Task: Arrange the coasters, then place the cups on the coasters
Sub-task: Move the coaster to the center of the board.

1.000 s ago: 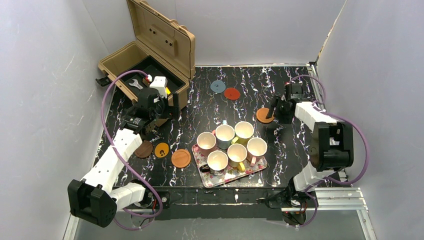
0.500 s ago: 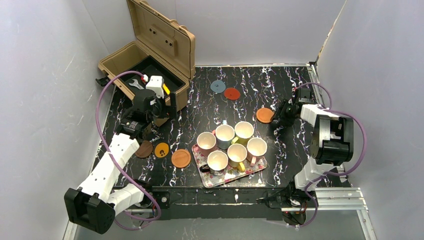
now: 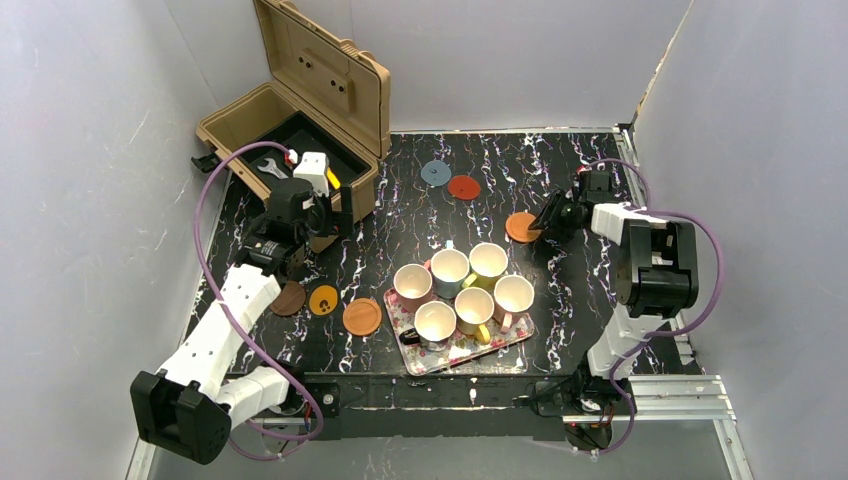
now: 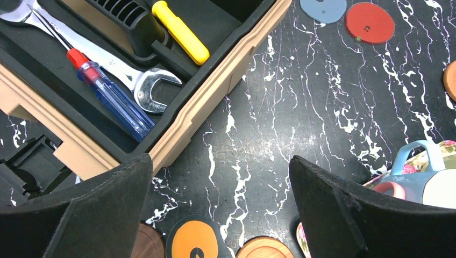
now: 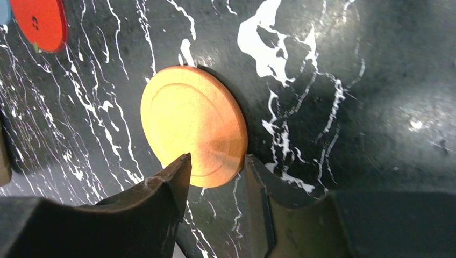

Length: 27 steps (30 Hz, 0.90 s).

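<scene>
Right gripper (image 5: 215, 167) nudges the edge of the orange coaster (image 5: 193, 131); left gripper (image 4: 220, 215) hangs wide apart

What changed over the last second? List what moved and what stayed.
The right claw swung back toward the orange coaster and narrowed, its tips now straddling the disc's near edge; the coaster slid slightly left. The left claw stayed wide open, barely shifting by the case. Cups and tray unchanged.

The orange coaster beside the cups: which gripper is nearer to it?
The right. The right gripper has its fingertips at the orange coaster rim, one on each side. The left gripper hovers open far across the table, by the toolbox.
</scene>
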Each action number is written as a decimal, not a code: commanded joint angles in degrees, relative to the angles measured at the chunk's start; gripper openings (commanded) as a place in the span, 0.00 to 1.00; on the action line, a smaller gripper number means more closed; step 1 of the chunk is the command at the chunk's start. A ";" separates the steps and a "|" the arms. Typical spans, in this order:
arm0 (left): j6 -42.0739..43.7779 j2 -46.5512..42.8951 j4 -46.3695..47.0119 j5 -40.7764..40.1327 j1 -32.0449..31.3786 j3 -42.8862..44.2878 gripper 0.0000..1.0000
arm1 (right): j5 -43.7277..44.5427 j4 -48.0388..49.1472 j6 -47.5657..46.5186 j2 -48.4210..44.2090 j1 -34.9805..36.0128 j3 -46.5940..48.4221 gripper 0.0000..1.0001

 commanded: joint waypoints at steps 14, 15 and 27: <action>0.21 1.41 0.62 -0.51 0.25 -0.01 0.97 | 8.75 -0.65 7.00 8.57 7.81 7.84 0.49; 0.07 1.45 0.50 -0.38 0.22 0.03 0.97 | 9.11 -0.35 7.42 8.76 8.12 8.05 0.49; -0.77 1.81 -0.11 0.72 0.26 0.73 0.97 | 13.22 1.70 10.83 12.51 11.01 11.22 0.49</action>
